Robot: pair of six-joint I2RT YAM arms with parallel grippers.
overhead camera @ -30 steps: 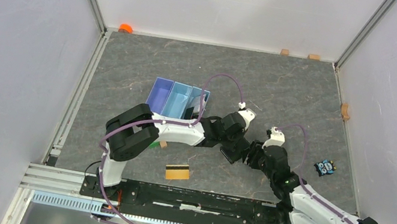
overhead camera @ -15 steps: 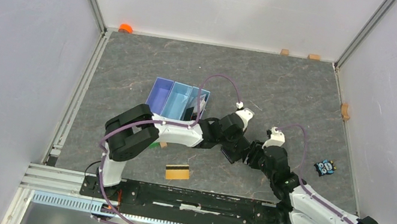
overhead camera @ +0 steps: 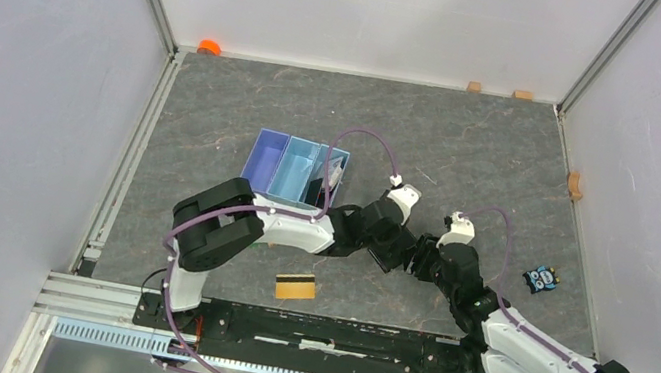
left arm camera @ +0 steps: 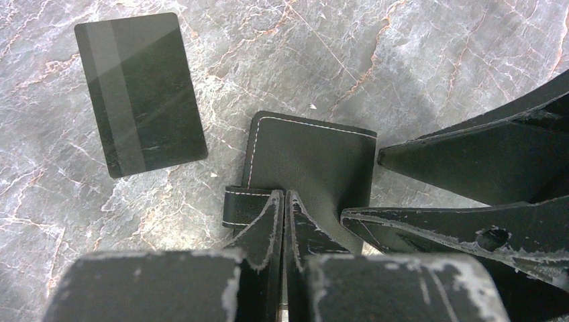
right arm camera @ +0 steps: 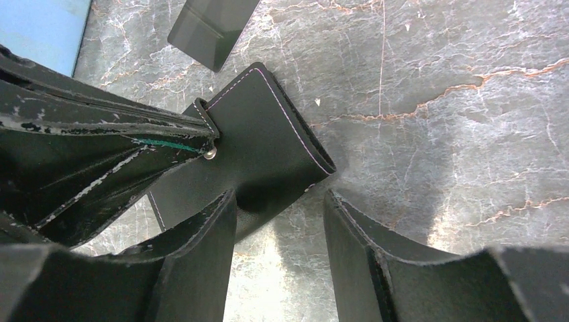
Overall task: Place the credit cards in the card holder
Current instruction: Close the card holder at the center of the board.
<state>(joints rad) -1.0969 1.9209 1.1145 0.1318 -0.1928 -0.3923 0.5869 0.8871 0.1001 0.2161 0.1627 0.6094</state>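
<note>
Two credit cards (overhead camera: 295, 286) (left arm camera: 139, 94); one card holder (left arm camera: 315, 161); one tray (overhead camera: 265, 157)

The card holder (left arm camera: 312, 161) looks like matt black leather with pale stitching. The black card (left arm camera: 139, 94) is smooth, faintly glossy plastic. The worktop (left arm camera: 429, 60) is grey, marble-veined, slightly shiny.

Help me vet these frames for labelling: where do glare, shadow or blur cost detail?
Left wrist: sheen on the black card; fingers soft near the lens. Right wrist: glare on the table, shadow beside the card holder. Top external: sharp, arms mostly hide the holder.
</note>
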